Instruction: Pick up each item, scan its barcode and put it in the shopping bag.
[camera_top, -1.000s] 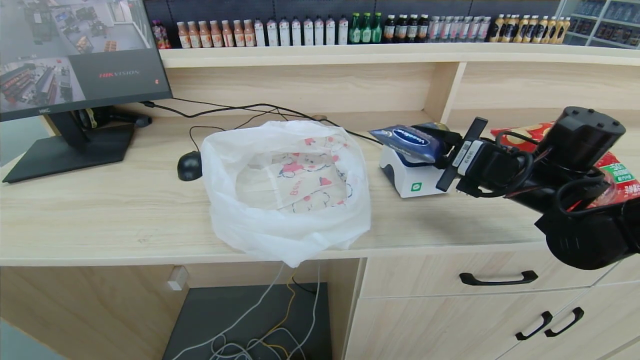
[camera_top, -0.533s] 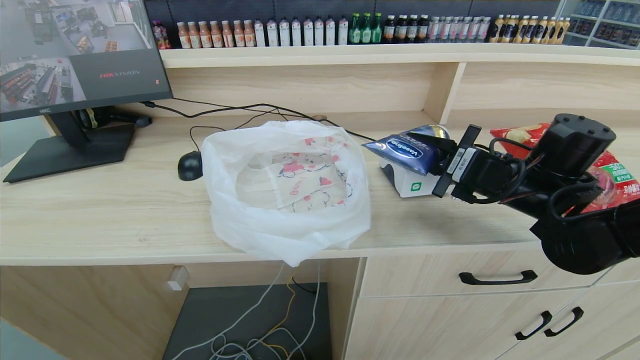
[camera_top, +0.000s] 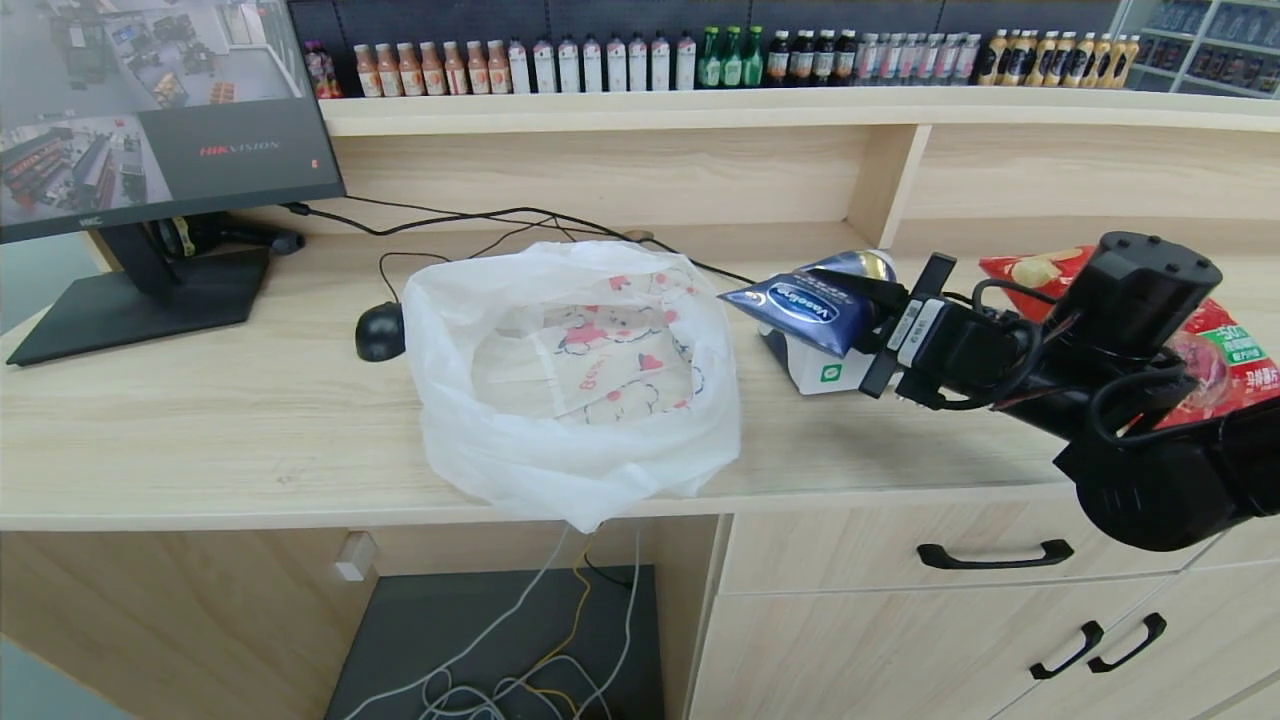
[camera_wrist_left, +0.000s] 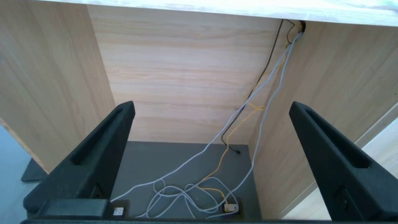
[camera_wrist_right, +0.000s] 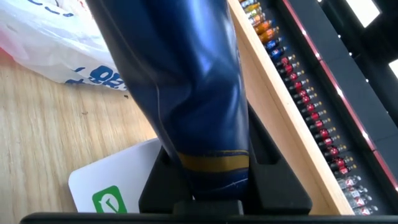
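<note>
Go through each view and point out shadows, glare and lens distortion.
Head view: the counter bows slightly along its front edge, a wide-lens bend; the shopping bag has plastic that catches bright light. Right wrist view: pale glare streaks run along the blue tube, shut in the right gripper. Left wrist view: the open left gripper shows as dark shapes against an evenly lit wood panel.

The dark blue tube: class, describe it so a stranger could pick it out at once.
On the wooden counter, look right of the white shopping bag, above the small white box. The right end effector holds the tube in the air: dark blue and glossy, unlike the red snack bag behind.
</note>
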